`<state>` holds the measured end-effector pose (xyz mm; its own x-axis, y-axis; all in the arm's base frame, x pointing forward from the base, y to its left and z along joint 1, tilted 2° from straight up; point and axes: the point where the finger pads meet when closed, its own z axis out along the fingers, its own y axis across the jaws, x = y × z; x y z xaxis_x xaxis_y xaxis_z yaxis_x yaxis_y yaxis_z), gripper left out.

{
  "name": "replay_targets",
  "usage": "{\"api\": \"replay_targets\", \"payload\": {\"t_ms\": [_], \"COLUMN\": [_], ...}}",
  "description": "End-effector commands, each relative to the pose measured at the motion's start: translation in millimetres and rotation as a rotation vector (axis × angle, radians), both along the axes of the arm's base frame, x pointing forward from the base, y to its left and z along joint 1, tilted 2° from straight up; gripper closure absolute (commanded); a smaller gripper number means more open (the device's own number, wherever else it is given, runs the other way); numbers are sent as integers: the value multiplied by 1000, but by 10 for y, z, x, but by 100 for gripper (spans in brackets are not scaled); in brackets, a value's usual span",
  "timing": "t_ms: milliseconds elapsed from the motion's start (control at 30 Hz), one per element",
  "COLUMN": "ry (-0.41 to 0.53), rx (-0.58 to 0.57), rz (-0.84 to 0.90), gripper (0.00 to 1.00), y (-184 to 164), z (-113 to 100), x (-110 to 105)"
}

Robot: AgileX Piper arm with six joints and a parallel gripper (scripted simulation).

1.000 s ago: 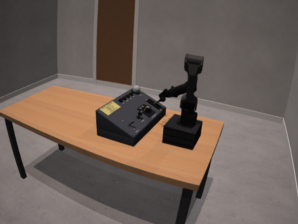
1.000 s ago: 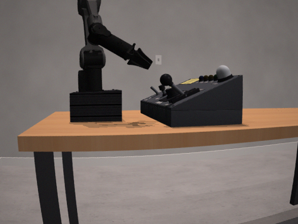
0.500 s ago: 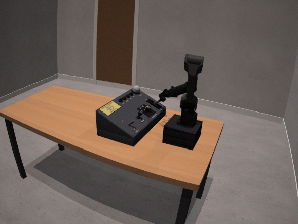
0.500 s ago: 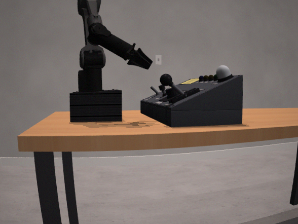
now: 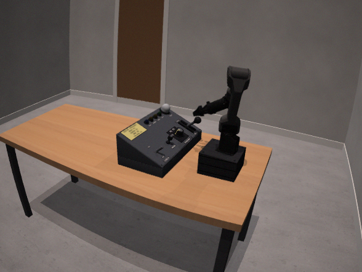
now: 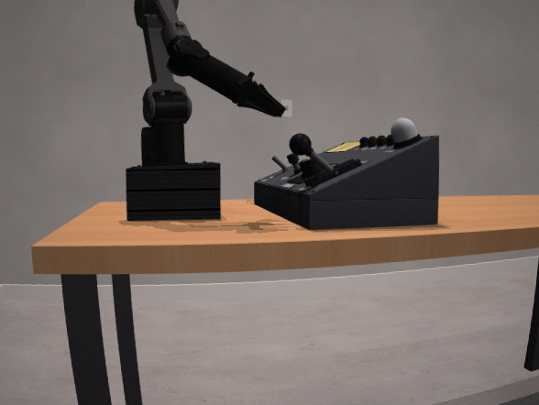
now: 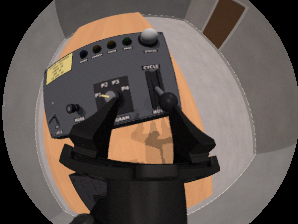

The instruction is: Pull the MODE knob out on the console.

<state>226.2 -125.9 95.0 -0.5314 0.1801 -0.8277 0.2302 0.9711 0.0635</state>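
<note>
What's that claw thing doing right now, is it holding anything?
The black two-fingered tool: open wide, holding nothing, in the air above the dark grey sloped console.

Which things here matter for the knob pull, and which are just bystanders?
In the job: console, labels too small to single out MODE; open gripper, holding nothing.
Bystanders: ball-topped lever, white dome, coloured buttons, yellow plate, table.
</note>
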Motion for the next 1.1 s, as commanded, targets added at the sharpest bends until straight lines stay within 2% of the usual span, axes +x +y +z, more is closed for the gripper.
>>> {"api": "replay_targets", "payload": {"t_ms": [0,67,200,300,400,500,567,633,667,867,1067], "ry": [8,8,40,81,148,244,319,319,358,553,622], "rx": [-52,-52,-175,-227,-230,-192,-156,-156,-138,-57,-34], "rz": [-15,-15,-60,-87,-86,-39,17,17,51,259,345], "gripper": [0,0,0,0,0,0,0,0,0,0,0], "y": [-95,-95,-278,-271,-78,297,610,610,773,1576,1839], "z": [54,54,225,349,412,404,376,376,361,322,329], "x": [68,68,284,457,589,633,599,599,564,227,51]}}
